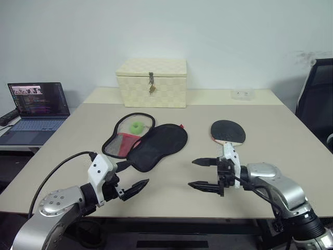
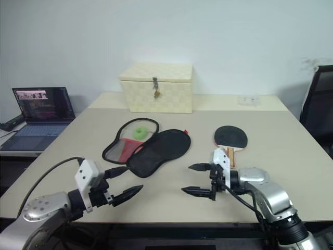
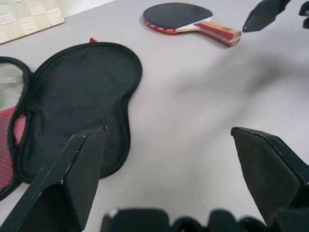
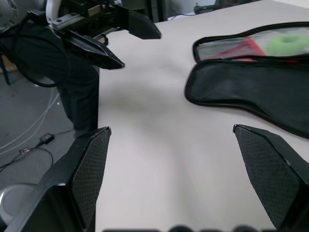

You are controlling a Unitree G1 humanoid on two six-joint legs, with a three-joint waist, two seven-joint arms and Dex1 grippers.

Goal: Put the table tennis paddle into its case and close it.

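While both pairs of fingers stand spread wide and grasp nothing, the left gripper and the right gripper hover over the counter's near edge, facing each other. Just beyond the right gripper lies the table tennis paddle, black face up, its wooden handle pointing toward the near edge. The step in hand looks to be picking it up. It lies flat, so the right fingers would do best to close across the handle's sides, then lift before carrying it left. Beyond the left gripper the case lies unzipped and spread open, black lining up. A green ring sits in its mesh half. A cream woven box stands latched at the far edge.
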